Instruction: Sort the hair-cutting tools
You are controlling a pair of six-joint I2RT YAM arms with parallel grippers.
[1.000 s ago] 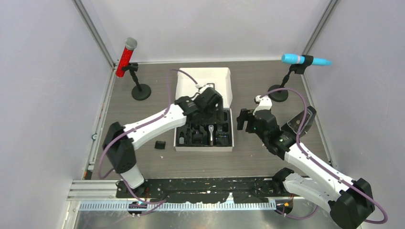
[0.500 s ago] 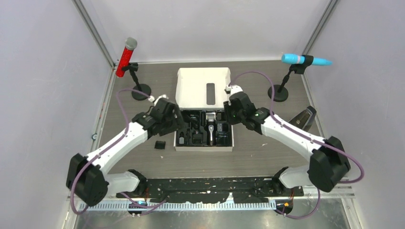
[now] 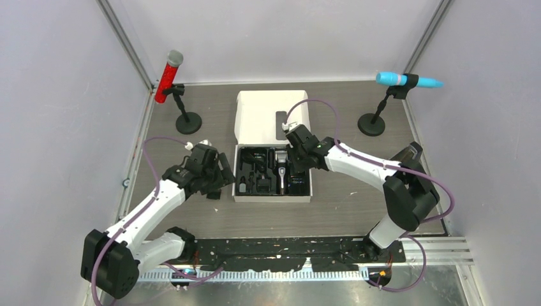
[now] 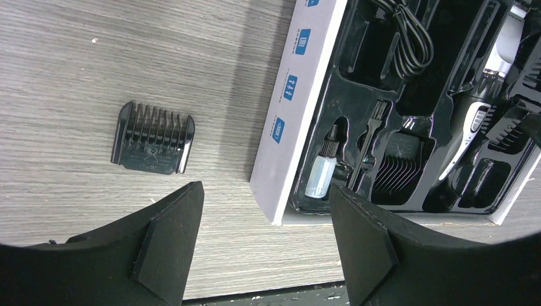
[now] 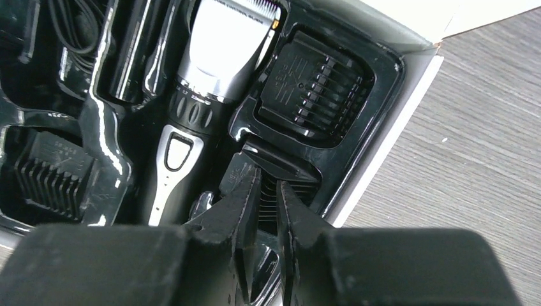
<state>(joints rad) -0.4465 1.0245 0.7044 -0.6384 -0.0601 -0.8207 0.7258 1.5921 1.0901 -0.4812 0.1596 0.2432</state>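
White box (image 3: 273, 198) sits mid-table, its lid (image 3: 255, 118) lying open toward 12 o'clock and a black tray (image 5: 383, 64) inside. Hair clipper (image 5: 204, 70) lies in the tray's middle slot, blade end toward 12 o'clock. One seated comb (image 5: 316, 86) is in the pocket at 3 o'clock of the clipper head, and a second comb (image 5: 54, 169) is in a pocket at its 8 o'clock. Loose comb (image 4: 153, 138) lies flat on the table at 9 o'clock of the box, apart from its wall. Left claw (image 4: 265, 191) hangs above the table between the loose comb and the box, fingers wide apart with nothing between them. Right claw (image 5: 268, 188) has its tips down in the pocket at 6 o'clock of the seated comb. Its fingers are drawn almost together, leaving a slim gap, and I cannot tell whether they pinch anything. Red microphone (image 3: 169, 76) stands at the table's 11 o'clock and the blue microphone (image 3: 408, 80) at 1 o'clock.
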